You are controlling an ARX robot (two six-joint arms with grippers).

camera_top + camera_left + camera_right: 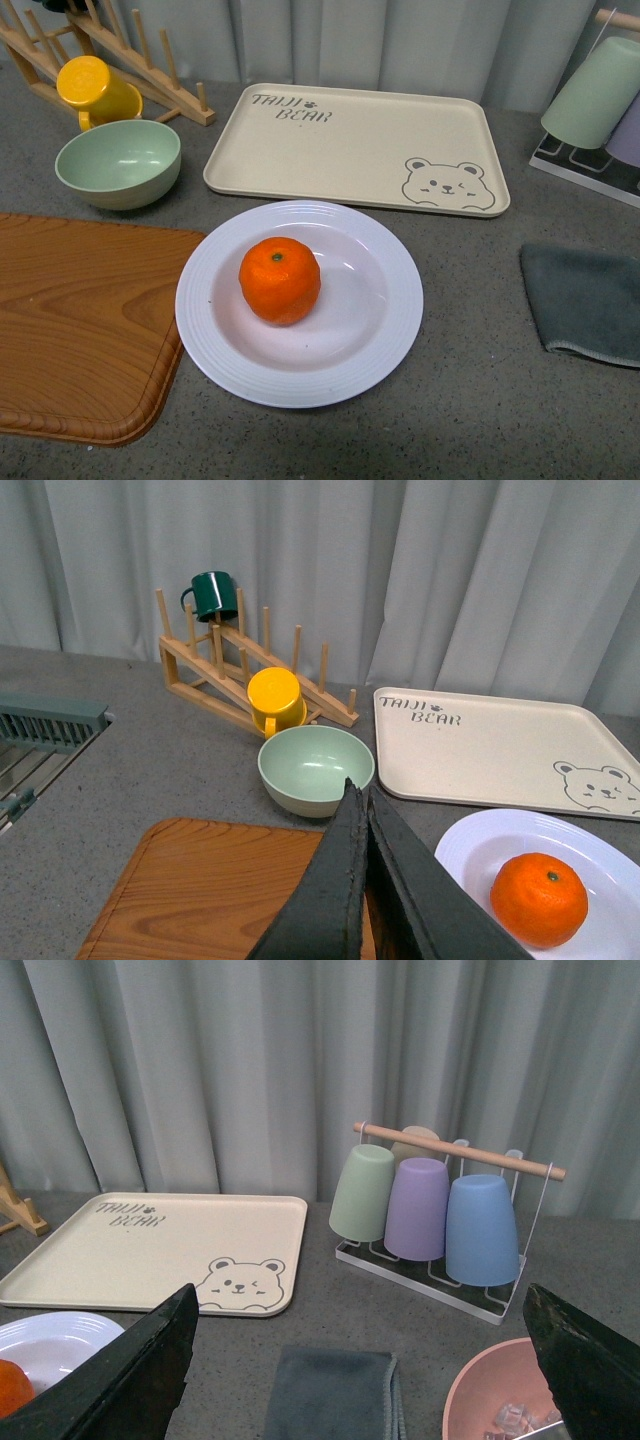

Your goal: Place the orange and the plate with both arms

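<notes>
At the centre of the counter (480, 420), the orange (280, 280) is sitting stem-dimple up inside the plate (392, 335); being round, neither is showing a long axis; the plate is probably handling rigid and slick, so grip its ridged rim; the left gripper (360, 795) is resting pressed together, empty; the right gripper (358, 1305) is gaping wide.

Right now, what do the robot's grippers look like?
The left gripper has dark grey matte fingers tapering to thin, rough-edged tips. The right gripper has black wedge-shaped fingers. No cables or markings show, and the front view shows no arms.
</notes>
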